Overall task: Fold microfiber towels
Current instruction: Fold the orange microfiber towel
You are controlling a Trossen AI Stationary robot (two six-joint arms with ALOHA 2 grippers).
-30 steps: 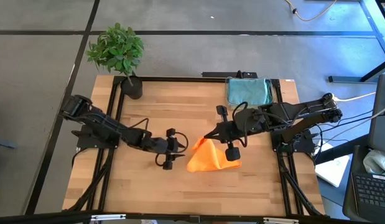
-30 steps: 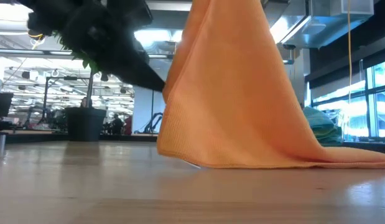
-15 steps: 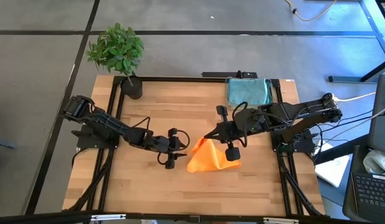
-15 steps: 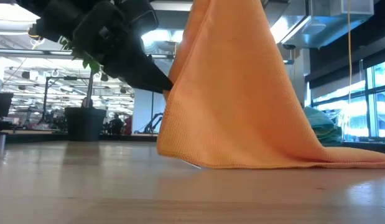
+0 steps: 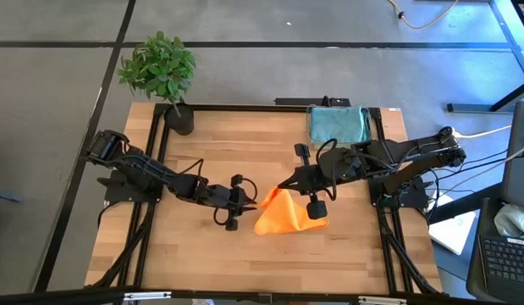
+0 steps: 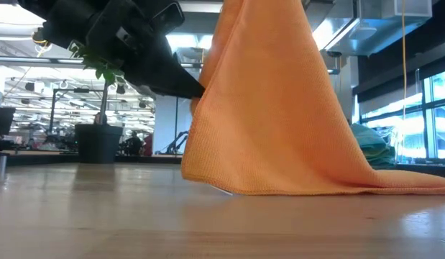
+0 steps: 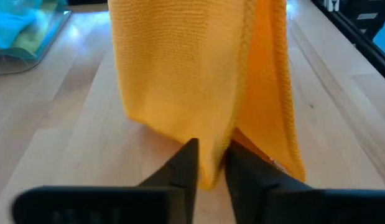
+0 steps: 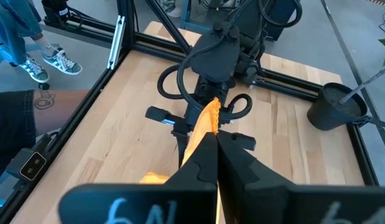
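An orange microfiber towel (image 5: 289, 216) stands as a peak near the table's middle, its top held up and its lower part spread on the wood (image 6: 395, 183). My right gripper (image 5: 281, 186) is shut on the peak. My left gripper (image 5: 251, 198) has reached the towel's hanging left edge and is closing on it. A teal towel (image 5: 338, 124) lies in the clear bin at the far right. The other towels show only as blue and green cloth in that bin (image 7: 24, 28). My left gripper has the towel's hanging left edge (image 7: 211, 177) between its two closing fingers, low on the drape. The fingers come slanting down from the table's left. The edge looks like a fold of more than one layer. It hangs from above, with its bottom close to the table. My right gripper pinches the towel's top (image 8: 208, 118) between its two shut fingers, coming from the table's right and slanting down. The towel hangs below as a cone. Its lower right part lies on the table.
A potted plant (image 5: 179, 119) stands at the far left corner. The clear bin (image 5: 376, 119) sits at the far right edge. A black frame (image 5: 245, 108) rims the table. People sit beside the table.
My left gripper has gone toward the table's right edge, up to the hanging left edge of the orange towel. The towel and my right gripper have kept still.
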